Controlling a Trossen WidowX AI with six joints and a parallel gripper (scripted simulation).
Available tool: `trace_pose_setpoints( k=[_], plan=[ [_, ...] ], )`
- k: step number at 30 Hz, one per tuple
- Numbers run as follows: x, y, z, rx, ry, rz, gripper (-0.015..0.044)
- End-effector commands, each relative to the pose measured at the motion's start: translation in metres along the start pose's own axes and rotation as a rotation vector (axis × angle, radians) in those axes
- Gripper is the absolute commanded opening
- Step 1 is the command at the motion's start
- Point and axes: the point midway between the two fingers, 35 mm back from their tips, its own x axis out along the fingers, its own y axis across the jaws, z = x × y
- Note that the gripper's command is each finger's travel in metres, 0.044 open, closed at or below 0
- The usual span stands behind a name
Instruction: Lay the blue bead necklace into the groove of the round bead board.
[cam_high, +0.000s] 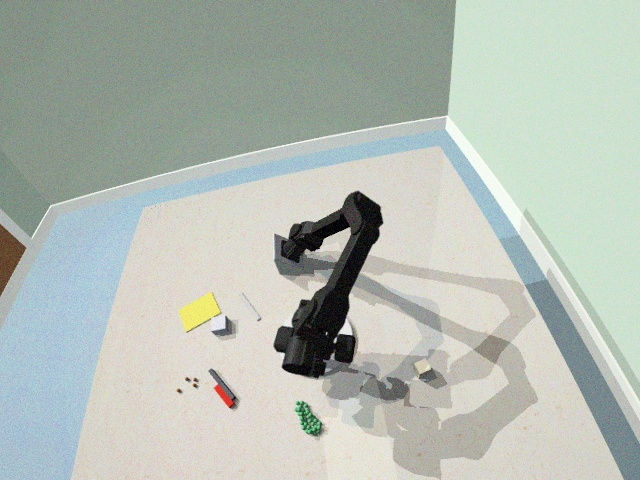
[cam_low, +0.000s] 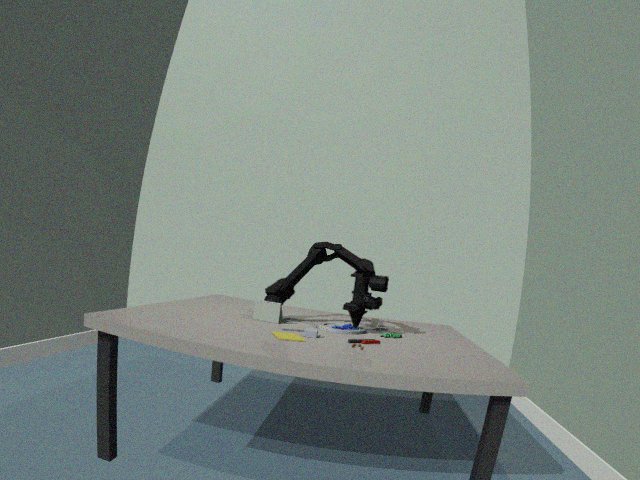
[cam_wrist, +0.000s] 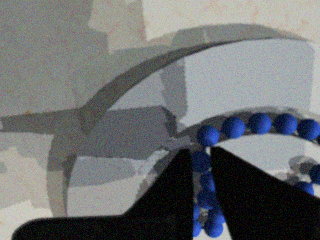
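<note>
The round bead board (cam_high: 349, 329) (cam_low: 356, 331) (cam_wrist: 240, 65) is pale, with a ring groove, and lies under my gripper. The blue bead necklace (cam_low: 342, 327) (cam_wrist: 260, 123) is on it. In the wrist view, a row of its beads follows the groove's curve to the right of the fingers, while other beads are bunched inside the ring, between and behind the fingers. My gripper (cam_low: 356, 326) (cam_wrist: 199, 156) points down at the board, its fingers closed on a bead of the necklace at the end of that row. In the top view the arm hides the fingertips and necklace.
A green bead string (cam_high: 309, 419) (cam_low: 391, 335), a red and black tool (cam_high: 223, 395) (cam_low: 371, 341), small brown bits (cam_high: 195, 384), a yellow sheet (cam_high: 199, 311) (cam_low: 288, 336), a pale cube (cam_high: 219, 324), a thin stick (cam_high: 250, 306) and a beige block (cam_high: 422, 367) lie around the board.
</note>
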Motion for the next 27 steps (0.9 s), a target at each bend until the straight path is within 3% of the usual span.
trace_pose_setpoints(
  k=[1, 27],
  plan=[
    [-0.0001, 0.0001, 0.0000, 0.000, 0.000, 0.000, 0.0000],
    [0.0017, 0.0069, 0.0046, 0.007, 0.005, 0.006, 0.0000]
  ],
)
